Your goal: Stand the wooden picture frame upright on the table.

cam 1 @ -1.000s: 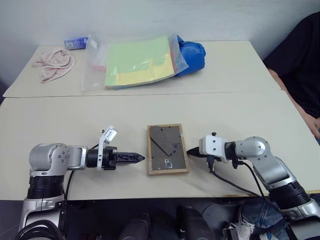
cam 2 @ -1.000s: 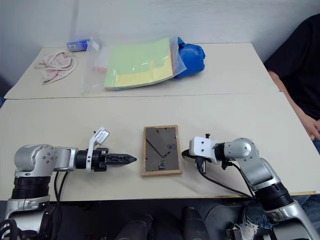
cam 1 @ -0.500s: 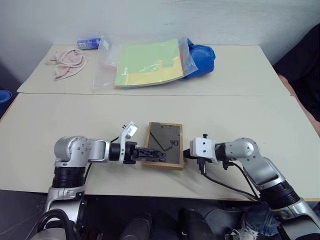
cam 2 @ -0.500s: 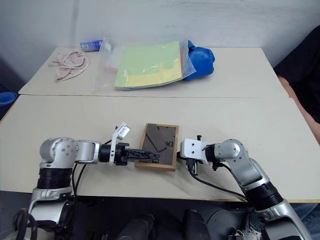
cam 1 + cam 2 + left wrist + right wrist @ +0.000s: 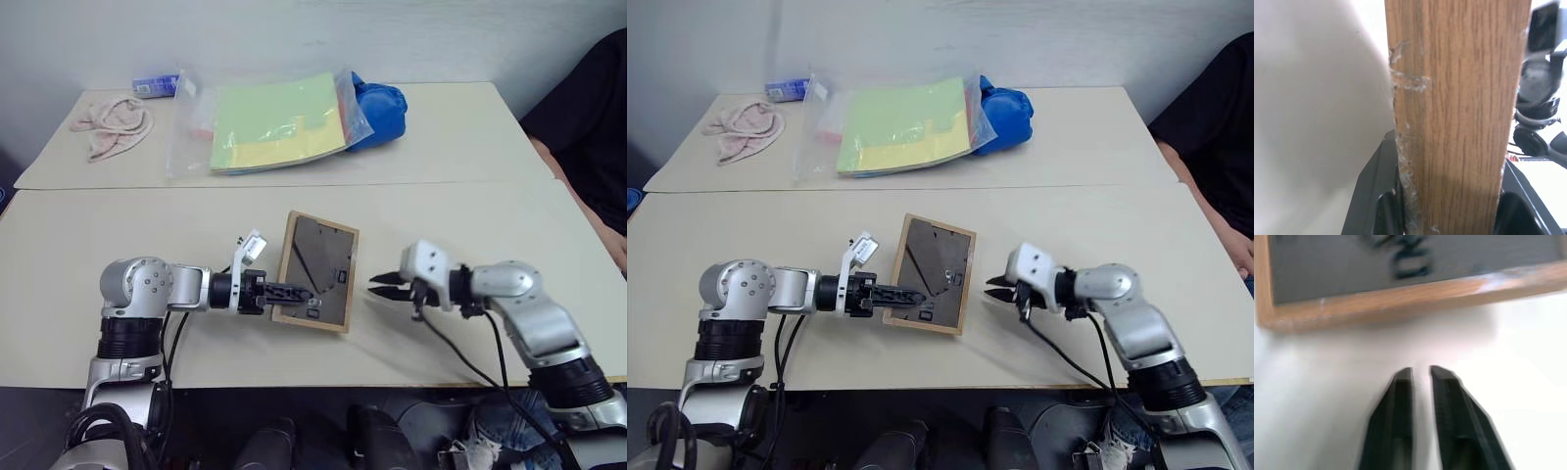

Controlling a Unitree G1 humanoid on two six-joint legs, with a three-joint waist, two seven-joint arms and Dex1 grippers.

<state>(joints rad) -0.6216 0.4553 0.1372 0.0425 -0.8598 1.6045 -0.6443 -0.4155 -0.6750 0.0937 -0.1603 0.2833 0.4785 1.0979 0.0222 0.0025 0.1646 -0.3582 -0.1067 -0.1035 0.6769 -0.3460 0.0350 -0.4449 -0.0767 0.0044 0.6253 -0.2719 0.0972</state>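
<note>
Changed since a second ago: the wooden picture frame (image 5: pixel 315 271), then flat on the table (image 5: pixel 118 225), is now tilted, its left long edge lifted and its dark back panel facing up and to the right; the left gripper (image 5: pixel 290 292), formerly short of it, now has its fingers (image 5: pixel 1382 196) pinching that left edge, one on each face; the right gripper (image 5: pixel 378 285), then at the frame's right edge, stands just beside it and apart, fingers (image 5: pixel 1400 396) parted by a narrow gap, holding nothing. Position: frame on the near table section, roughly midway between its left and right edges, near the front edge. Long axis runs from front edge toward the seam. Left arm nearer and in control. Clearance: bare tabletop around the frame; clear bag of sheets (image 5: pixel 269 122) lies just beyond the seam. Judgement: the fold-out stand probably needs opening before release.
</note>
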